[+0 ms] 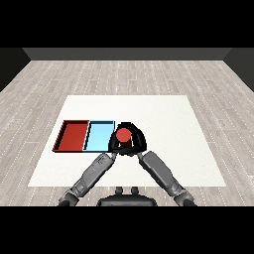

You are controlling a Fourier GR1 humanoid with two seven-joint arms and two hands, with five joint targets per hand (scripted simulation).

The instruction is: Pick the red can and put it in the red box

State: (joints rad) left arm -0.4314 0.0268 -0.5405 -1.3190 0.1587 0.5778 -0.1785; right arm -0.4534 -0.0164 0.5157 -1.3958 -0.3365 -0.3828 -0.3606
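The white table (163, 149) is seen carrying two trays side by side near its left half: the red tray (73, 136) at the far left and the light blue tray (99, 137) touching it on its right. Nothing is seen inside either tray. Just to the right of the light blue tray, the red can (123, 135) is held upright between both hands. The left hand (114, 144) is curled round its left side and the right hand (139, 141) round its right, fingers clamped on the can. The pick is judged to be done or nearly done; whether the can is lifted off the table cannot be told. The carry leftward, past the light blue tray, and the release in the red tray are left
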